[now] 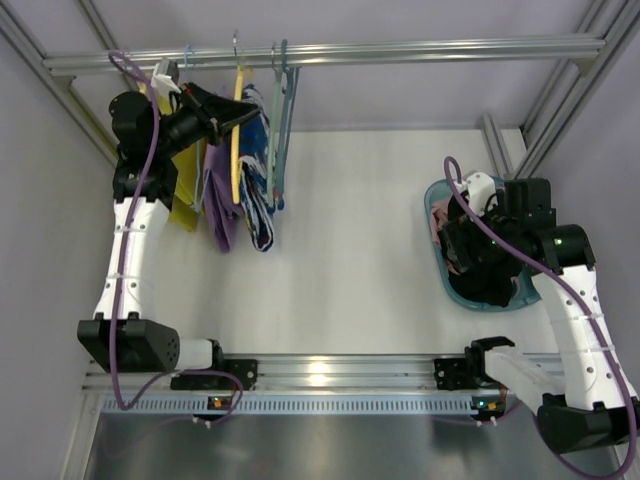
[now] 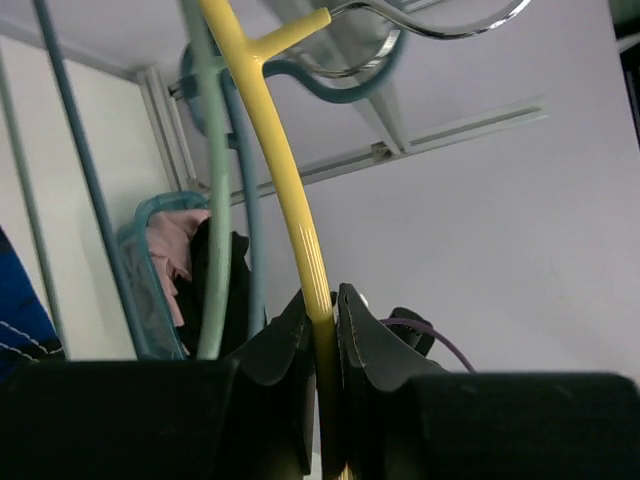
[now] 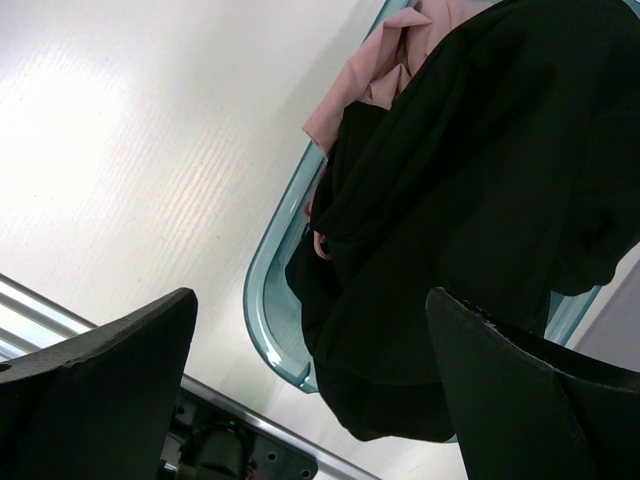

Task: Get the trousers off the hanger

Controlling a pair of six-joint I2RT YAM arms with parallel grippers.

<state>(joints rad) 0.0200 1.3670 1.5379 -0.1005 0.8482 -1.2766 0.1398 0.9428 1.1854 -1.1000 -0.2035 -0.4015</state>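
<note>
The hanger [image 1: 237, 130] is thin yellow plastic and hangs from the rail at the top left by a silver hook [image 2: 430, 25]. My left gripper [image 1: 232, 115] is shut on its yellow arm [image 2: 285, 180], which is pinched between the black fingertips [image 2: 290, 335]. The trousers [image 1: 258, 190], in a blue, white and red print, droop from the hanger below the gripper. A blue corner of the trousers [image 2: 20, 310] shows at the left edge of the left wrist view. My right gripper [image 3: 310, 370] stands wide open above the basket, holding nothing.
A purple garment [image 1: 222, 215] and a mustard-yellow one [image 1: 185, 200] hang left of the trousers. Teal-grey hangers [image 1: 281, 120] hang just to the right. A teal basket [image 1: 438, 255] at the right holds black cloth [image 3: 470, 200] and pink cloth [image 3: 370, 75]. The metal rail [image 1: 400, 52] runs along the back.
</note>
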